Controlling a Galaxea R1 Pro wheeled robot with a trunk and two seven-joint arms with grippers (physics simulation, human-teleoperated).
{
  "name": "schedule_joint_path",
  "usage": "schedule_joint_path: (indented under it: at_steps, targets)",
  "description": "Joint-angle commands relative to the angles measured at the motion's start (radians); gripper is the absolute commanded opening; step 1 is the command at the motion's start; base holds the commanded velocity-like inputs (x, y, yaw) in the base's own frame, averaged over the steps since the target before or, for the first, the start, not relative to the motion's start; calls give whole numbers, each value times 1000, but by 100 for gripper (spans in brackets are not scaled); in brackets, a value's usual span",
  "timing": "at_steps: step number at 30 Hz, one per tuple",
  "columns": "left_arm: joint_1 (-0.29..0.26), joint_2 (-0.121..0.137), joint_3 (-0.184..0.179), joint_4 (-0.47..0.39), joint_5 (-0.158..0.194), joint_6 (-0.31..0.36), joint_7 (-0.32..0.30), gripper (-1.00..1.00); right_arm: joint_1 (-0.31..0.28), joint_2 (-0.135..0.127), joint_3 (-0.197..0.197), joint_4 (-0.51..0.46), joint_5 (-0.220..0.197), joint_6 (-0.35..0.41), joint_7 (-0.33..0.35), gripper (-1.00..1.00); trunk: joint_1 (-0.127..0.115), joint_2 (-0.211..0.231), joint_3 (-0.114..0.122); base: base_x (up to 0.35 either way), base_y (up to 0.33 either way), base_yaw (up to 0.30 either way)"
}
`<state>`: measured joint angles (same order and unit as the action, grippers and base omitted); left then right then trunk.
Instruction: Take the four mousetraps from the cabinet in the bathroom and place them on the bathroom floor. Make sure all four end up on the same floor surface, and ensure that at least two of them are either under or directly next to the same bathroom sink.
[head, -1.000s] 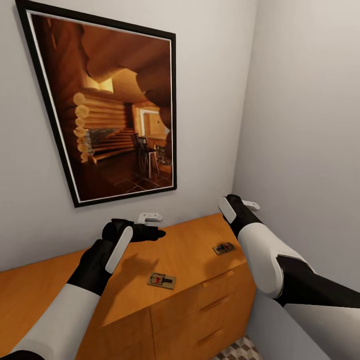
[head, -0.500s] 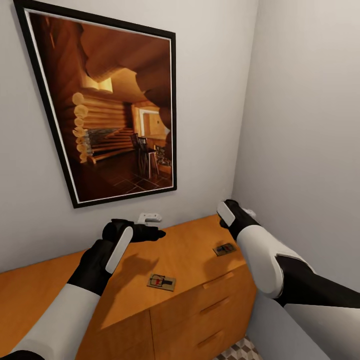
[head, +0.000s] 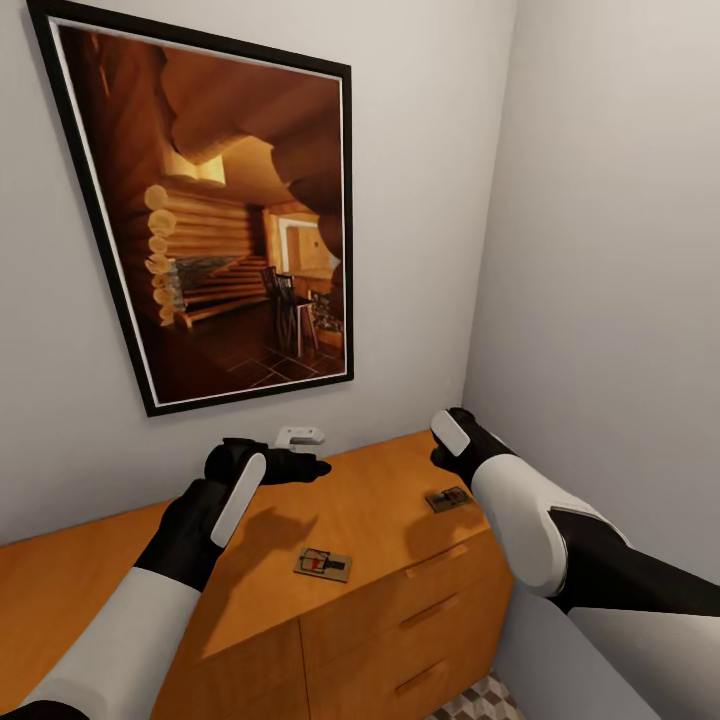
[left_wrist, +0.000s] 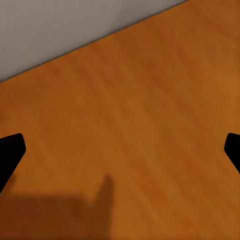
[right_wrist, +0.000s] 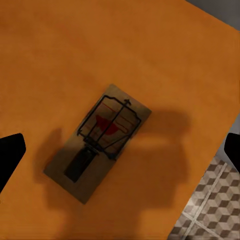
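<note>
Over the last second the right arm has drawn in leftward and a little down, so the right gripper (head: 447, 438) now hangs above the mousetrap (head: 448, 497) lying near the right end of the cabinet (head: 400, 590) top; nothing else has moved and the camera has held its place. From the right wrist view that mousetrap (right_wrist: 97, 141) lies flat on the orange wood between the two dark fingertips (right_wrist: 10, 152), which stand wide apart at either edge of the frame and grip nothing, with a corner of the cube-patterned bathroom floor (right_wrist: 210, 210) showing past the cabinet's edge. A second mousetrap (head: 323, 562) lies flat nearer the front edge of the cabinet top, about midway between the two arms and well apart from the first. Farther left, the left gripper (head: 300, 466) hovers over bare wood near the wall; its fingers (left_wrist: 11, 150) are likewise spread wide in the left wrist view and hold nothing. A framed picture (head: 215, 215) of a log interior hangs on the wall above the cabinet, with a small white part of the left gripper showing just below it.
</note>
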<state>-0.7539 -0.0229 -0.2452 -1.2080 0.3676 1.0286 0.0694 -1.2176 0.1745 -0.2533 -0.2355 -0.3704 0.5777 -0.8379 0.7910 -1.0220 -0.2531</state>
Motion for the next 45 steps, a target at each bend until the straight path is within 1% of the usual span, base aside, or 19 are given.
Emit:
schedule_joint_path:
  at_steps: [1,9,13,20,22,32,45]
  targets:
    - [-1,0,-1,-1,8,4,7,100,0,0,4,-2,-9,6,-6,100,0,-1,-1,0,0,0]
    - [-1,0,0,-1,6,4,7,100,-1,0,7,-7,-9,12,-3,100,0,-1,-1,0,0,0]
    - [-1,0,0,-1,7,4,7,100,0,0,8,-8,-10,8,21,100,0,-1,-1,0,0,0]
    - [-1,0,-1,-1,8,4,7,100,-1,0,8,-2,-10,3,92,100,0,-1,-1,0,0,0]
    - [-1,0,-1,-1,8,4,7,100,-1,0,8,0,-10,3,99,100,0,-1,-1,0,0,0]
    - [-1,0,-1,-1,8,4,7,100,0,0,7,23,-11,2,111,100,0,-1,-1,0,0,0]
    - [-1,0,0,1,10,4,7,100,-1,0,7,27,-10,1,113,100,0,-1,-1,0,0,0]
